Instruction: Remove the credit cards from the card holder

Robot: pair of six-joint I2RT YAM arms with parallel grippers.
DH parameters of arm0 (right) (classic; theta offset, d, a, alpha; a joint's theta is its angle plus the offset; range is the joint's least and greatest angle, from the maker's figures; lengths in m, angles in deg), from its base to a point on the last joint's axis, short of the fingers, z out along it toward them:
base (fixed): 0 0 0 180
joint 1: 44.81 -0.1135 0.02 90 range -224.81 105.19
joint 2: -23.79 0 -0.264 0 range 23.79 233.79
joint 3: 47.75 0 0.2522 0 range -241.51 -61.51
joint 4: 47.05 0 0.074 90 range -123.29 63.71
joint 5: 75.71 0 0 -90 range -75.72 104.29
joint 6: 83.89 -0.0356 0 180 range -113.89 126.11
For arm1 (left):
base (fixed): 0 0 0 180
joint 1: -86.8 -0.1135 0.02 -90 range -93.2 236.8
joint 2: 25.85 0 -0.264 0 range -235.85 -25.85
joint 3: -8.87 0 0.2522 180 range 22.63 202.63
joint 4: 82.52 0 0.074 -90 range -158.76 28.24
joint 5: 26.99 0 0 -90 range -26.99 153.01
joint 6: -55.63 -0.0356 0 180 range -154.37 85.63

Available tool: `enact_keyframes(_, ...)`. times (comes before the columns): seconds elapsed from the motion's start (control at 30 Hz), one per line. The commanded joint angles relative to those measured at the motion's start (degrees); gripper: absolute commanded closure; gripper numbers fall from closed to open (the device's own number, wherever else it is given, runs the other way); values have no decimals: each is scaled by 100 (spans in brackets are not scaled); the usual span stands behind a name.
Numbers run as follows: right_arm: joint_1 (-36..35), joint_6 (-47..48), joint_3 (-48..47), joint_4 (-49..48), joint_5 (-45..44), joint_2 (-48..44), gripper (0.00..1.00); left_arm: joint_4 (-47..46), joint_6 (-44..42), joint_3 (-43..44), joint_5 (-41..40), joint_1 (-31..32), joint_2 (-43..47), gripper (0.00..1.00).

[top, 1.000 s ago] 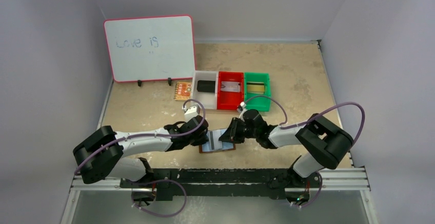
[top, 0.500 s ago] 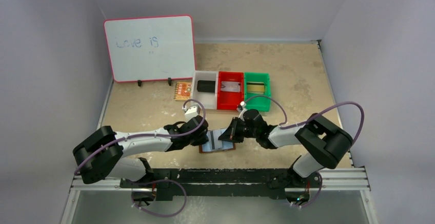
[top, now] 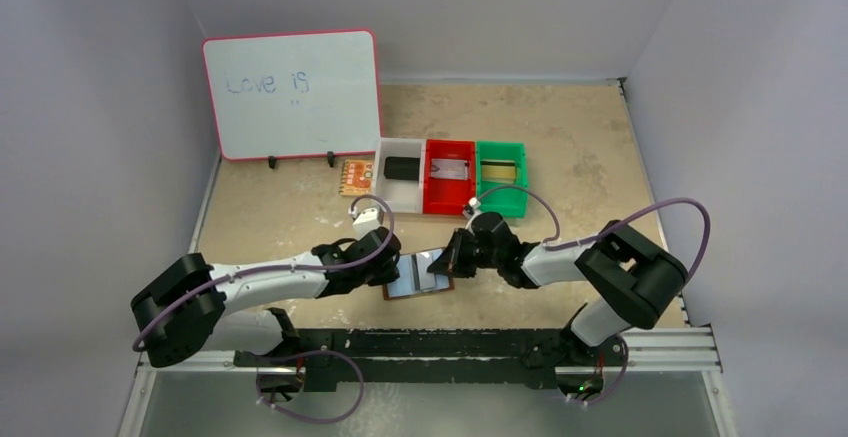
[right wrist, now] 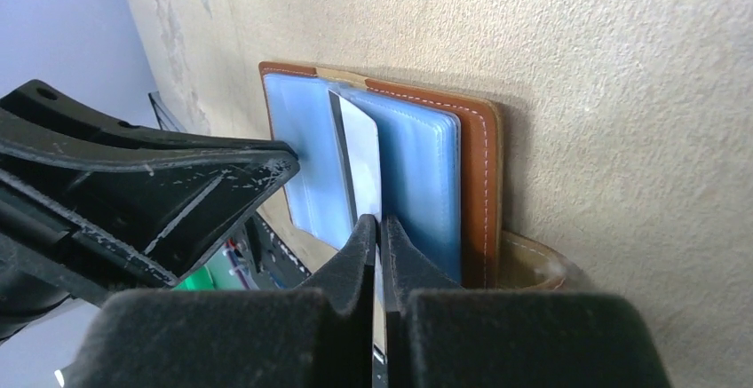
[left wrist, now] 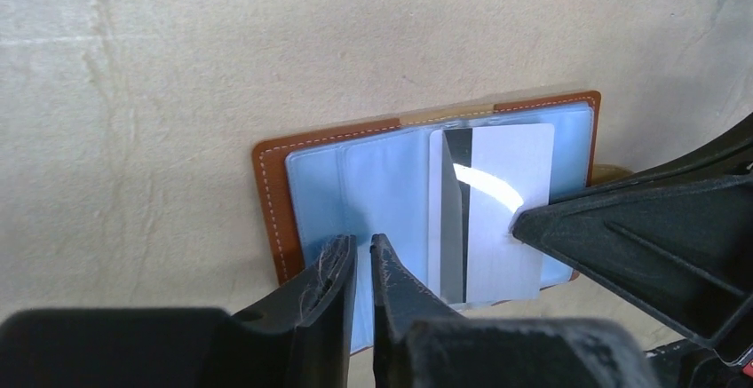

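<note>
On the open card holder [left wrist: 269, 201] the left gripper [left wrist: 362, 244], barely parted and empty, pressed down so the right gripper [right wrist: 380, 225], pinching a credit card [left wrist: 502, 228], could withdraw it

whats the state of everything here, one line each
holder, lying open
card, partly out of holder
right tool, shut on card
left tool, barely apart at holder's edge
whiteboard, upright, written on
white bin, holds black object
red bin, holds pale object
green bin, holds something
</note>
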Motion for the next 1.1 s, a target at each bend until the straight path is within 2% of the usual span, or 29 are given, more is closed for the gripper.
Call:
enact_keyframes(0.0,32,261,-151,238,-44,188,100,777,-154,225,-402,4,174,85)
enact_keyframes(0.3,37,262,-41,177,-40,71,100,1518,-220,1026,-931,2,213,72)
enact_keyframes(0.47,30,211,121,81,-128,-75,100,1417,-126,1057,-849,6,257,68)
enact_keyframes(0.6,35,158,185,70,-234,-215,100,882,-77,880,-443,6,240,66)
enact_keyframes(0.7,32,55,215,108,-326,-302,100,848,-61,899,-326,6,128,65)
enact_keyframes(0.8,32,53,212,221,-391,-376,100,643,-88,805,-140,6,148,65)
enact_keyframes(0.9,32,15,225,436,-516,-491,100,-33,-239,627,434,1,31,67)
enact_keyframes(1.0,33,-17,250,665,-646,-692,100,-461,-342,572,959,8,-333,74)
enact_keyframes(1.07,31,-35,265,791,-726,-857,100,-342,-314,562,844,15,-533,80)
